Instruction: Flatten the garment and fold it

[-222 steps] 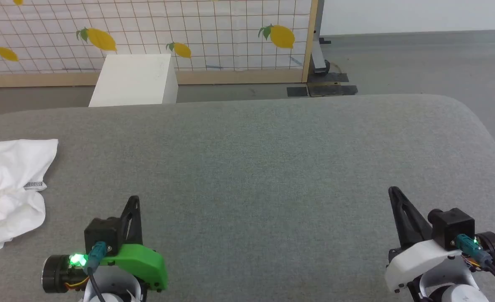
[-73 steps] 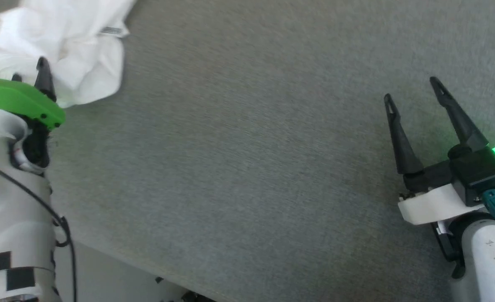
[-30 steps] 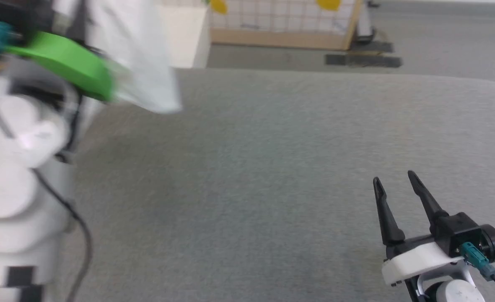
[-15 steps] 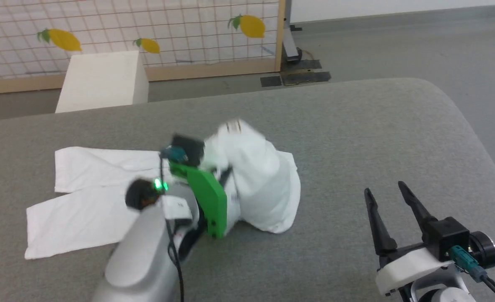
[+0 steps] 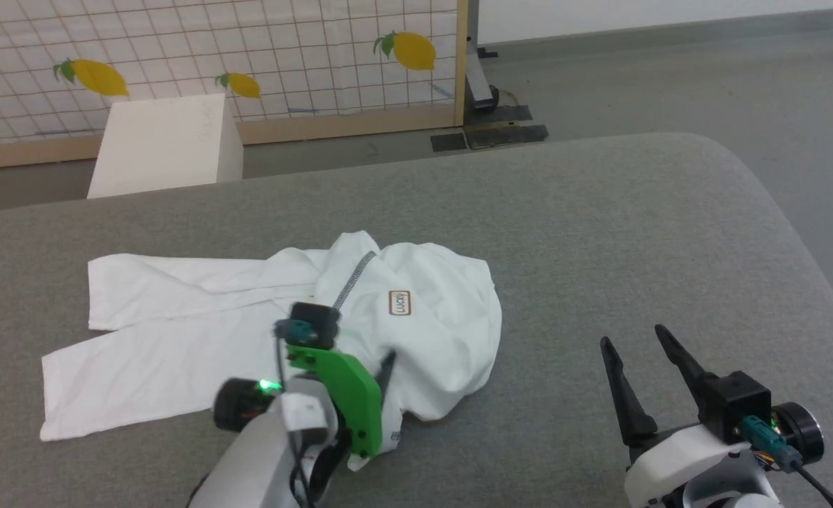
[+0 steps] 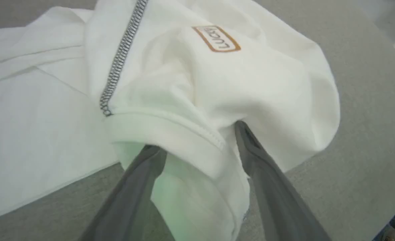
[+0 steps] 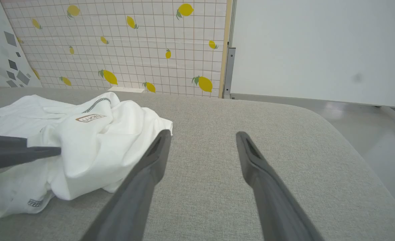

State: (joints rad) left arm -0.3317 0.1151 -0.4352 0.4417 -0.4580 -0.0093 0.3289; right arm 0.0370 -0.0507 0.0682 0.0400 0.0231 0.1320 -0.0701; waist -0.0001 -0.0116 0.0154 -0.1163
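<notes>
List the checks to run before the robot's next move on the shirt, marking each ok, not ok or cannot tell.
1. Shirt lying on the table: ok.
2. Shirt flat: not ok, its body is bunched.
3. Left gripper open: ok, jaws apart.
4. Left gripper clear of cloth: not ok, fabric sits between the jaws.
5. Right gripper open and apart from the shirt: ok.

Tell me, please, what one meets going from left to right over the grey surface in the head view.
garment, its sleeves spread flat → its zigzag seam → its LUCKY patch → bare grey surface → right gripper, jaws open.
</notes>
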